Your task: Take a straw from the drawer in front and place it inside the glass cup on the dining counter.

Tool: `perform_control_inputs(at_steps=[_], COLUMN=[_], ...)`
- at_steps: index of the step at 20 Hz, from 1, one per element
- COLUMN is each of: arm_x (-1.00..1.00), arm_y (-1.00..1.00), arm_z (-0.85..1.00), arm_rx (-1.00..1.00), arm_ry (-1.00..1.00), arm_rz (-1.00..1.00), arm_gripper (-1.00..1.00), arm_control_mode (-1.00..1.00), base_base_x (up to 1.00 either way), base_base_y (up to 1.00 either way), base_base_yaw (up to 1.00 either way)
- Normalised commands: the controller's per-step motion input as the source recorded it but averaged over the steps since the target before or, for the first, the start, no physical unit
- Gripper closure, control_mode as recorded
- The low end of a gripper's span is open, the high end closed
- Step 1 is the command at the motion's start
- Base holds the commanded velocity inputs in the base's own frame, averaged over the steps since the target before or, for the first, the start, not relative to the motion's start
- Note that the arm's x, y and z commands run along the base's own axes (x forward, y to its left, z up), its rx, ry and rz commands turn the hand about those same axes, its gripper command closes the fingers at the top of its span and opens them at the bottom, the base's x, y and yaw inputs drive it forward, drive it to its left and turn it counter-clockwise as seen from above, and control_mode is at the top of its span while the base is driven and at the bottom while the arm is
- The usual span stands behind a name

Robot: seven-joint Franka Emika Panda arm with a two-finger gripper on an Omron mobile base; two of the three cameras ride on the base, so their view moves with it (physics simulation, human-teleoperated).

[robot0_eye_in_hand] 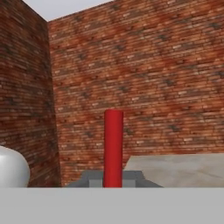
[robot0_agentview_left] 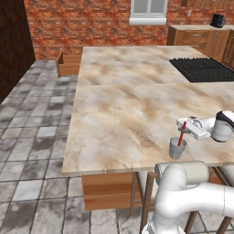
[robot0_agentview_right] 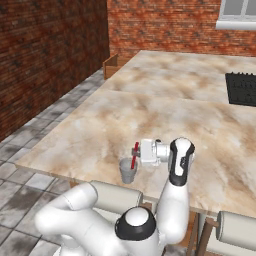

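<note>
Camera placement: two base views behind the arm, one hand view.

From behind the arm on its left we look forward and down over the dining counter [robot0_agentview_left: 123,105] toward the far brick wall [robot0_agentview_left: 82,23]. From its right we view the same counter [robot0_agentview_right: 165,100], with the side wall on our left. Both share the glass cup [robot0_agentview_left: 177,148] and cooktop [robot0_agentview_left: 203,69]. The hand view looks level, close along the straw [robot0_eye_in_hand: 113,148], at brickwork.

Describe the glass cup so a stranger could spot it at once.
Find the large marbled dining counter with the black cooktop. Near its front edge, beside the gripper, stands the glass cup: a small translucent grey-blue tumbler with the red straw standing in it.
</note>
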Motion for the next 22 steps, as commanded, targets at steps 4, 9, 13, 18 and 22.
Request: perform_control_inputs(at_steps=[4, 9, 13, 18, 22], arm_x=[-0.05, 0.0, 0.0, 0.0, 0.0], arm_y=[0.0, 0.0, 0.0, 0.0, 0.0], arm_z=[-0.07, 0.0, 0.0, 0.0, 0.0], arm_rx=[0.0, 0.0, -0.04, -0.24, -0.42], arm_ry=[0.0, -0.01, -0.09, -0.22, -0.31], arm_rz=[0.0, 0.0, 0.0, -0.04, -0.06], arm_gripper=[-1.0, -1.0, -1.0, -1.0, -1.0], arm_control_mode=[-1.0, -1.0, -1.0, -1.0, -1.0], base_base_x=[0.0, 0.0, 0.0, 0.0, 0.0], base_base_y=[0.0, 0.0, 0.0, 0.0, 0.0], base_base_yaw=[0.0, 0.0, 0.0, 0.0, 0.0])
